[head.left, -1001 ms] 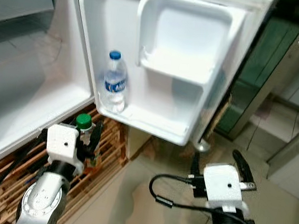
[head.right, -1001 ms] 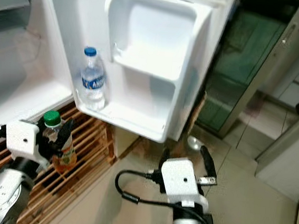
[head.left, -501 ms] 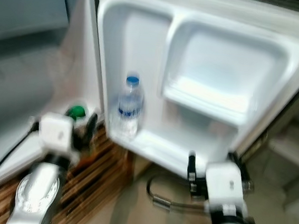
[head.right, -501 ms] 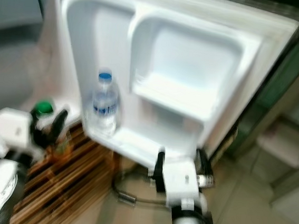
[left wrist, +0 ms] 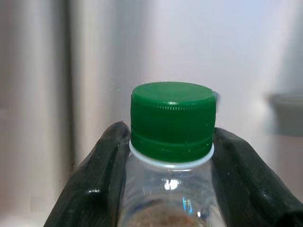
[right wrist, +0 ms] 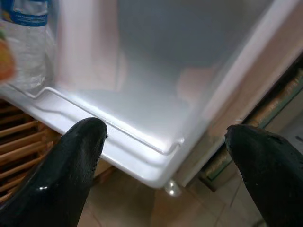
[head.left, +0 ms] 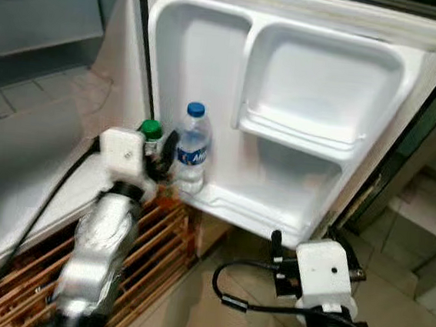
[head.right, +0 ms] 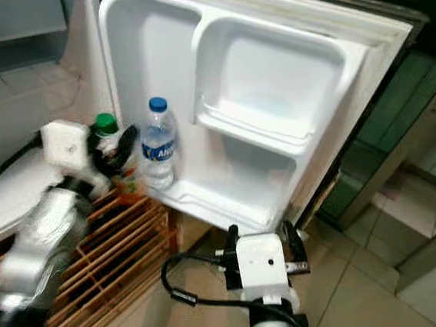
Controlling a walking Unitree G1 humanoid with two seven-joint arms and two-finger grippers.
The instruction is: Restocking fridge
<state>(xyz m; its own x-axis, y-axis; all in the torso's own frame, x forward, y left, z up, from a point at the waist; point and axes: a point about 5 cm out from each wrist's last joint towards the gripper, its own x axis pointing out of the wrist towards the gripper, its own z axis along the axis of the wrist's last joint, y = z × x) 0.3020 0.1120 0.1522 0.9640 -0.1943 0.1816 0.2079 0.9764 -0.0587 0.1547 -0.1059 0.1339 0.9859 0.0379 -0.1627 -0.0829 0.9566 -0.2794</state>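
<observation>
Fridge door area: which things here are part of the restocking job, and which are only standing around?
Part of the job:
- green-capped bottle, held by the left gripper
- water bottle already on the door shelf
- open fridge door

Only standing around:
- wooden slatted rack
- right gripper, open and idle below the door

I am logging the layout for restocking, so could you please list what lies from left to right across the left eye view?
Left gripper holding the green-capped clear bottle → blue-capped clear water bottle on the white fridge door's lower shelf → right gripper.
</observation>
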